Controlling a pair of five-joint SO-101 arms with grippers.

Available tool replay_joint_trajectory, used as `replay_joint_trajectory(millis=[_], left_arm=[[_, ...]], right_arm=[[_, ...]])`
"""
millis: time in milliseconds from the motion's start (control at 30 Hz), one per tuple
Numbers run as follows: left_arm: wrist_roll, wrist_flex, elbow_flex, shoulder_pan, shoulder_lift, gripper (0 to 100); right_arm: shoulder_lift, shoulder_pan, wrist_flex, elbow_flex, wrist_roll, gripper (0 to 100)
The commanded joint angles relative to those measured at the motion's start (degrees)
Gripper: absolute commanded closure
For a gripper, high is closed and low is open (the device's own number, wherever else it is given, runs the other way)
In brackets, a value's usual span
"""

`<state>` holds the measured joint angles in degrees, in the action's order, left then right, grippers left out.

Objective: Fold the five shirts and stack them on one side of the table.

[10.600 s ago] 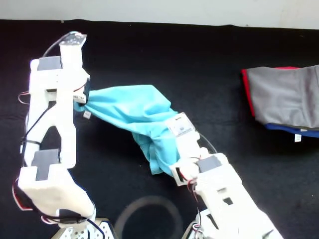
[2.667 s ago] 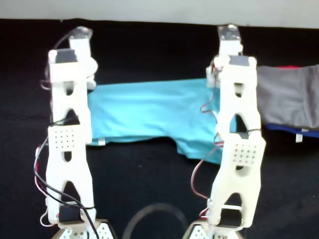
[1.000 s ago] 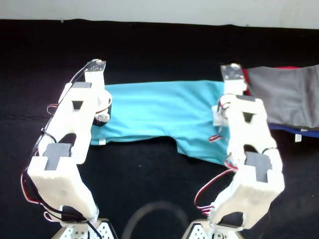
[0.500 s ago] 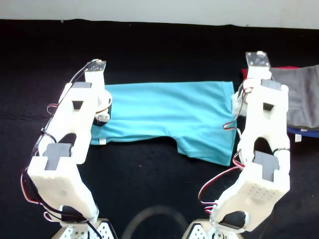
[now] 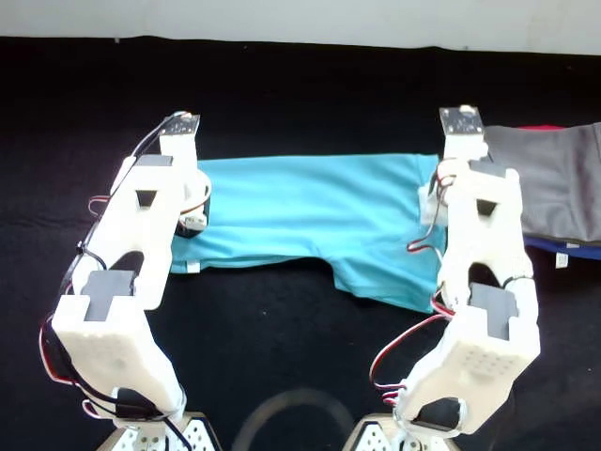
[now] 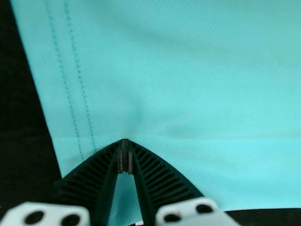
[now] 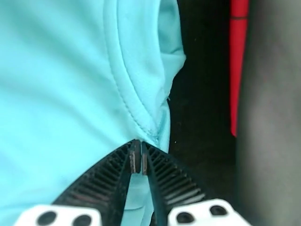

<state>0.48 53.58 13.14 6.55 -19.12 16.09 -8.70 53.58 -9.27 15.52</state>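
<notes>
**Teal shirt spread flat, both grippers closed at its ends**

In the high view the two arms rise from the near edge of the table, their bases at about 7 and 5 o'clock. The left arm leans forward and a little inward, its wrist ending over the 9 o'clock end of the teal shirt. The right arm stands straighter and reaches toward 12 o'clock, its wrist over the shirt's 3 o'clock end.

The shirt lies flat across the middle of the black table, long side running from 9 to 3 o'clock. One part hangs toward 5 o'clock, nearer the arms than the rest. A small white label sticks out at its near corner by the left arm.

In the left wrist view the left gripper has its jaws brought together, tips meeting on the cloth beside a double-stitched hem. In the right wrist view the right gripper is likewise closed, its tips at a curved seam on the shirt's edge. Whether either one pinches fabric cannot be told.

Farther toward 3 o'clock sits the stack of folded shirts. A grey shirt lies on top, with a red shirt showing as a strip along the side facing the teal one. A blue shirt peeks out along the near side. The stack lies just beside the right arm's wrist, with a strip of bare table between it and the teal shirt.
</notes>
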Motion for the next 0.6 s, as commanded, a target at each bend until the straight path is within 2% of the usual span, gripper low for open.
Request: replay_joint_trajectory(millis=[0, 133, 233, 433, 567], left_arm=[[0.3, -1.8, 0.1, -0.5, 0.8, 99], [0.3, -1.8, 0.1, -0.6, 0.8, 99], [0.3, -1.8, 0.1, -0.6, 0.8, 99], [0.3, -1.8, 0.1, -0.6, 0.8, 99], [0.3, -1.8, 0.1, -0.6, 0.8, 99]], right_arm=[[-0.3, -2.9, -3.5, -1.3, 0.6, 97.7], [-1.0, -5.1, -2.2, -0.8, 0.6, 97.7], [-3.6, -4.7, 5.9, 3.2, 0.6, 97.7], [-15.2, 1.0, 17.5, 5.5, 0.4, 97.7], [-25.3, 7.1, 21.0, -1.5, 0.6, 99.4]])
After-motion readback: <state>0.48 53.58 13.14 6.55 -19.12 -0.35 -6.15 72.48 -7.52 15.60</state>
